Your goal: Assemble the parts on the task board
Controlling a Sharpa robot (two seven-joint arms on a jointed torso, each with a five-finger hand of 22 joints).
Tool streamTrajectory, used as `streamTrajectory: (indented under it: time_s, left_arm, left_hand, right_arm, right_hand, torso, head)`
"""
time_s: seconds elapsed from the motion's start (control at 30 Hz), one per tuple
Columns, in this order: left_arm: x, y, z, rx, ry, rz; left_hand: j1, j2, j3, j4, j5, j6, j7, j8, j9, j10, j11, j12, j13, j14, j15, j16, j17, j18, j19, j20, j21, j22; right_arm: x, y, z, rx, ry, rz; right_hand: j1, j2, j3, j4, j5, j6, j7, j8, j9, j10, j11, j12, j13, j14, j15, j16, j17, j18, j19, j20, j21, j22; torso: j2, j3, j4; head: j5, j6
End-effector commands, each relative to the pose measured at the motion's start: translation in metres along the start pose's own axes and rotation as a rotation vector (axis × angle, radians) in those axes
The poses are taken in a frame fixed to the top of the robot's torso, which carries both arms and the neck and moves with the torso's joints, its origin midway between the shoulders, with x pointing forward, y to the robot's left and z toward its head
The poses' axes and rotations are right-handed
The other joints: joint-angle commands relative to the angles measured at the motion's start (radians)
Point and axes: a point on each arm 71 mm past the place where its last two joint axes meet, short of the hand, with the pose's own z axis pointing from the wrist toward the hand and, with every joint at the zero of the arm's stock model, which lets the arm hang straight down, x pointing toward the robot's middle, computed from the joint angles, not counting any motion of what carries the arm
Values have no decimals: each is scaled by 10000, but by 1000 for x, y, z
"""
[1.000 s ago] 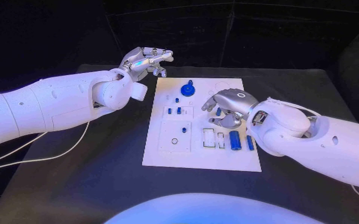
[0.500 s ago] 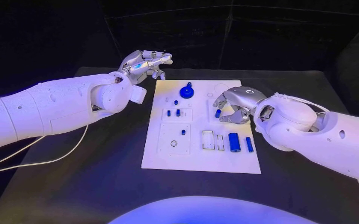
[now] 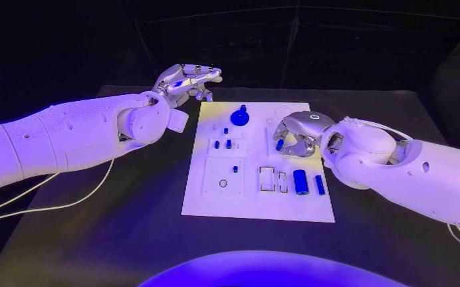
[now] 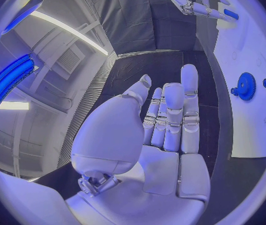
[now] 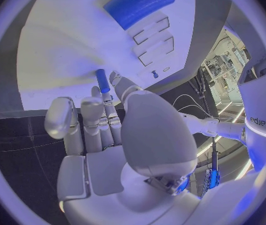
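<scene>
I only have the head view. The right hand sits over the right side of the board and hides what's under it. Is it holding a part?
Observer: Yes. In the right wrist view the right hand pinches a small blue peg, which points toward the task board. I cannot tell if the peg is seated.
Operator: And the left hand, raised beyond the board's far corner. Is anything in it?
Observer: No. The left wrist view shows the left hand with a bare palm and fingers partly curled.
</scene>
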Motion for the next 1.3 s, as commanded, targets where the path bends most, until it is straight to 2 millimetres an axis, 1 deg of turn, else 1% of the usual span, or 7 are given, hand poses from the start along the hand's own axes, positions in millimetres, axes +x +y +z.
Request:
streamTrajectory:
  time_s: [0.03, 0.33, 0.53, 0.7, 0.83, 1.13, 1.3]
  left_arm:
    - [2, -1, 1, 51, 161, -47]
    - [2, -1, 1, 46, 161, -46]
    - [2, -1, 1, 40, 151, -43]
    - [1, -1, 0, 23, 145, -40]
    - [1, -1, 0, 18, 137, -37]
    - [0, -1, 1, 14, 121, -28]
    - [-1, -1, 1, 11, 96, -16]
  left_hand:
    - [93, 6, 7, -61, 27, -66, 9, 60, -14, -66, 29, 31, -15, -68, -27, -58, -13, 55, -11, -23, -47, -9]
    - [93, 6, 7, -61, 27, -66, 9, 60, -14, -66, 29, 31, -15, -68, -27, -58, -13, 55, -11, -23, -47, -9]
    - [93, 6, 7, -61, 27, -66, 9, 60, -14, -66, 29, 31, -15, -68, -27, -58, -13, 55, -11, -23, -47, -9]
    - [131, 48, 24, -78, 34, -74, 8, 74, -12, -83, 29, 47, -19, -71, -26, -47, -8, 56, -6, -21, -60, -21]
    - [185, 84, 54, -106, 39, -79, 5, 85, -11, -95, 26, 56, -22, -75, -28, -44, -17, 58, -1, -22, -69, -28]
    - [219, 103, 73, -125, 41, -82, 4, 92, -10, -102, 25, 63, -25, -78, -30, -42, -22, 59, 2, -23, -74, -33]
    - [219, 103, 73, -125, 41, -82, 4, 92, -10, -102, 25, 63, -25, -78, -30, -42, -22, 59, 2, -23, -74, -33]
  right_arm:
    - [1, 2, 2, -117, 290, -103]
    - [2, 4, 6, -148, 366, -67]
    - [1, 2, 8, -21, 192, -173]
    - [-2, 2, 8, -73, -256, -180]
    - [-5, 5, 6, -216, -608, -133]
    - [-14, 12, -9, -590, -1397, 168]
    - [-30, 18, -17, -780, -1812, 712]
  right_hand:
    - [-23, 175, 159, 62, -59, 261, 33, 77, 20, 288, -33, 96, -12, 93, -72, 152, 221, 29, 127, -44, 123, 153]
    - [36, 311, 628, 151, -138, 856, -15, 171, 34, 1162, -196, 189, 18, 242, -191, 527, 802, -69, 440, -157, 442, 591]
    - [310, 440, 1026, -16, -347, 1113, -44, 205, 31, 1433, -255, 122, 31, 255, -251, 619, 924, -95, 515, -222, 537, 716]
    - [584, 437, 1470, -318, -360, 1184, -11, 147, -4, 1516, -233, -6, 31, 236, -242, 642, 946, -107, 529, -235, 585, 774]
    - [686, 425, 1693, -489, -361, 1284, 3, 150, -6, 1644, -233, -21, 55, 246, -243, 697, 1030, -132, 594, -236, 672, 894]
    - [696, 365, 1900, -646, -367, 1367, 23, 135, -15, 1765, -230, -51, 81, 257, -238, 756, 1110, -156, 653, -236, 763, 1013]
    - [659, 329, 1938, -668, -379, 1357, 40, 111, -25, 1763, -218, -79, 82, 254, -230, 763, 1116, -157, 651, -231, 772, 1022]
  torso:
    - [-5, 7, 0]
    - [2, 7, -9]
    - [-6, 3, 0]
    - [-9, 14, 6]
    - [-14, 6, -3]
    - [-28, -1, -6]
    - [-13, 11, 3]
  head:
    - [-13, -6]
    - [-11, -29]
    - [-22, -39]
    - [-9, -29]
    - [3, -34]
    - [2, -10]
    - [37, 1]
